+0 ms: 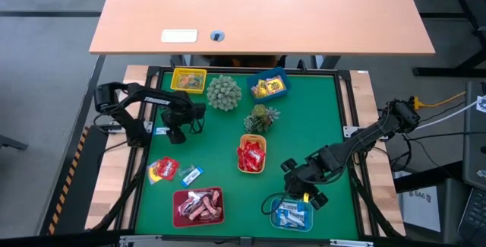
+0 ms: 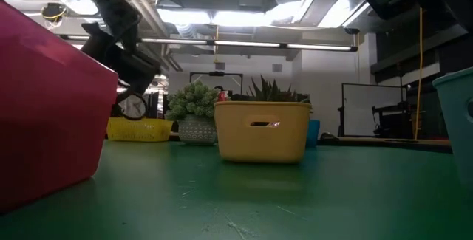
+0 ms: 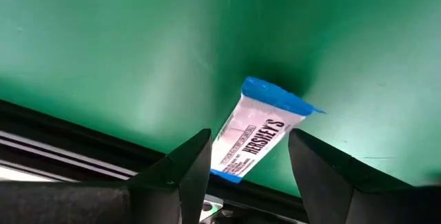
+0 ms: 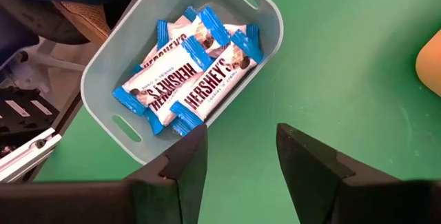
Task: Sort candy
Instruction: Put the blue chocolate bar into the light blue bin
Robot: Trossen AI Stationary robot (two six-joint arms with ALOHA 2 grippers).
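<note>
A blue-white wrapped candy (image 3: 255,131) lies flat on the green mat near its left edge (image 1: 161,131). My left gripper (image 3: 249,145) is open just above it, one finger on either side, touching nothing; in the high view it is at the mat's left (image 1: 175,131). My right gripper (image 4: 241,145) is open and holds nothing, above the mat beside the pale blue tray (image 4: 103,79) of blue-white candy (image 4: 186,72); in the high view it is at the near right (image 1: 304,192). A red candy, a yellow candy, a clear-wrapped candy and a blue-white candy (image 1: 191,175) lie loose at the near left.
On the mat stand a yellow tray (image 1: 188,80), a blue tray (image 1: 268,86) with yellow candy, an orange tray (image 1: 252,154) with red candy and a magenta tray (image 1: 199,206) with brown-pink candy. Two spiky plants (image 1: 224,93) (image 1: 260,118) sit mid-mat. The mat's black frame (image 3: 69,148) is close to the left gripper.
</note>
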